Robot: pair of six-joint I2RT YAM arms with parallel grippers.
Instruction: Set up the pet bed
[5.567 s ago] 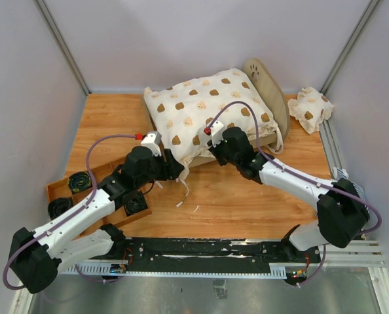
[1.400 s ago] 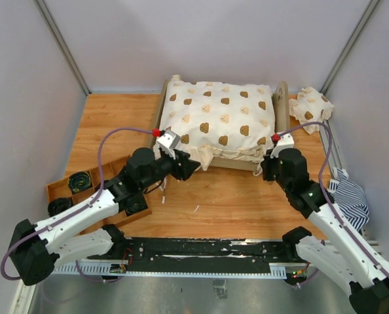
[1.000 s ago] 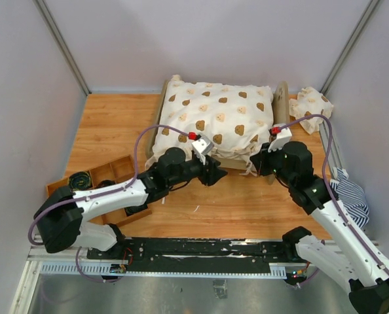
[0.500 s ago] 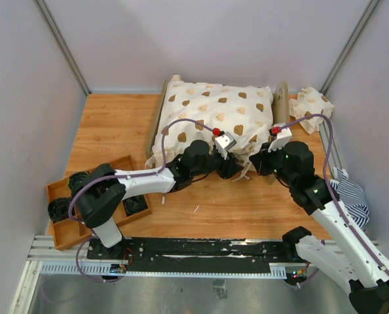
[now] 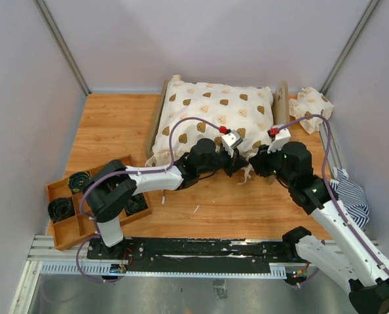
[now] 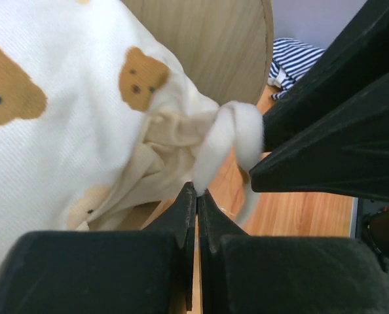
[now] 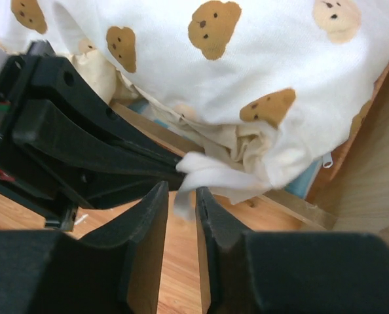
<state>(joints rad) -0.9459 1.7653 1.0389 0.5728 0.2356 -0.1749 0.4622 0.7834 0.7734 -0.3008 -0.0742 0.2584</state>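
Trouble looked likeliest at the near right corner of the pet bed (image 5: 281, 108), which stood at the back of the tabletop (image 5: 116, 124) with its headboard to the right and the bear-print cover (image 5: 214, 114) heaped over it. The left end effector (image 6: 196, 191) had its fingers pinched shut on a white tie (image 6: 224, 140) of that cover. The right end effector (image 7: 180, 191) sat just beside it, fingers narrowly apart with white tie between them; whether they actually gripped it could not be told from the wrist view. With both tools crowded onto one thin strip, the fingers could knock together, or the tie could slip free. A pull by either arm would probably drag the light frame across the wood or tug the cover off its corner, since nothing held the bed down.
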